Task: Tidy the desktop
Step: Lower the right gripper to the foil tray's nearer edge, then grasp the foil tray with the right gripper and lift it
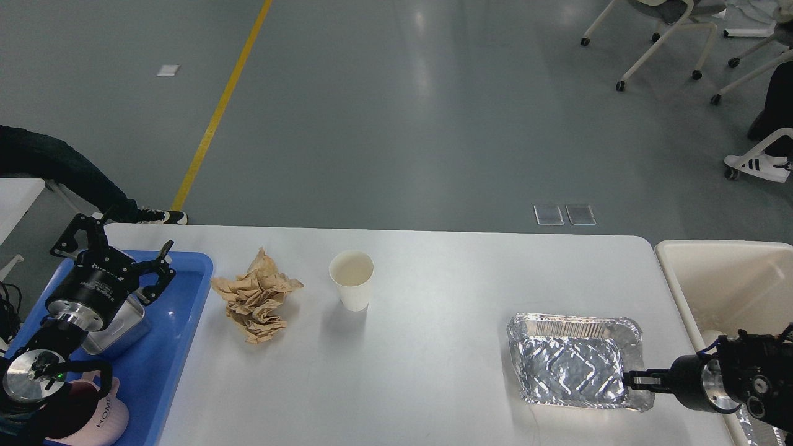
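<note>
The white desktop (pixel 433 347) holds a crumpled brown paper (pixel 255 297), an upright white paper cup (pixel 352 279) and an empty foil tray (pixel 570 365). My right gripper (pixel 630 376) comes in from the right, its thin fingers closed on the foil tray's right rim. My left gripper (pixel 118 244) is open and empty, raised above the far end of the blue tray (pixel 179 334) at the left edge.
In the blue tray stand a metal container (pixel 124 319) and a pink mug (pixel 102 424). A cream bin (pixel 725 279) stands off the table's right end. Bare tabletop lies between the cup and the foil tray.
</note>
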Robot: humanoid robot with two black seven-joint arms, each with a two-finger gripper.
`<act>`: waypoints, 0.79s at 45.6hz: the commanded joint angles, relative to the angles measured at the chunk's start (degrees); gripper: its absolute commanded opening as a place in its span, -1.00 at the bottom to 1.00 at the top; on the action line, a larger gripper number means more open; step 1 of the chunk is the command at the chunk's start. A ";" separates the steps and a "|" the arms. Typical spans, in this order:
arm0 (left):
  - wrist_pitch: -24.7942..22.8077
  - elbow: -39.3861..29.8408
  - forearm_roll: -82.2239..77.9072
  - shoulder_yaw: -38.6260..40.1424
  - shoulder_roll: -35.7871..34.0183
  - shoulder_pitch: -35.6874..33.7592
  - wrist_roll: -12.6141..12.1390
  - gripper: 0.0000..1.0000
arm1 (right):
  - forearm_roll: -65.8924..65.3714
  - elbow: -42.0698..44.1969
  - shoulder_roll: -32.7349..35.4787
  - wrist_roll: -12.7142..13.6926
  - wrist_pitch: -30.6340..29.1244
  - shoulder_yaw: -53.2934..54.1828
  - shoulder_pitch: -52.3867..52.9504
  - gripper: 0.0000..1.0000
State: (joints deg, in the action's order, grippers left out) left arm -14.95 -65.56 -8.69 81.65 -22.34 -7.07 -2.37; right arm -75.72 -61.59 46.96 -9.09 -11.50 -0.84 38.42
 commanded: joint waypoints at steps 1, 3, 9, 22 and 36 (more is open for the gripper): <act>-0.08 -0.09 -0.01 0.00 -1.13 0.48 0.09 0.94 | 2.77 -3.36 3.39 -1.02 -1.24 0.75 1.65 -1.00; -0.17 -0.09 -0.01 0.09 -1.74 0.57 0.09 0.94 | 4.78 -4.50 4.71 -1.02 -2.64 1.10 2.96 -1.00; 0.01 -0.09 -0.01 0.00 -2.71 0.92 0.17 0.94 | 8.57 -7.23 9.45 -1.02 -7.56 2.77 6.66 -1.00; 0.27 -0.09 -0.01 0.00 -5.53 1.10 0.26 0.94 | 13.06 -12.33 16.32 -0.14 -14.51 10.68 10.53 -1.00; 0.36 -0.09 0.07 0.09 -5.35 1.36 0.26 0.94 | 15.52 -16.37 18.69 2.49 -16.89 10.86 15.27 -1.00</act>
State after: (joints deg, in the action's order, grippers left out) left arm -14.61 -65.66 -8.70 81.65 -27.78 -5.72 -2.11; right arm -60.43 -76.35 65.06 -8.11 -27.91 10.13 52.24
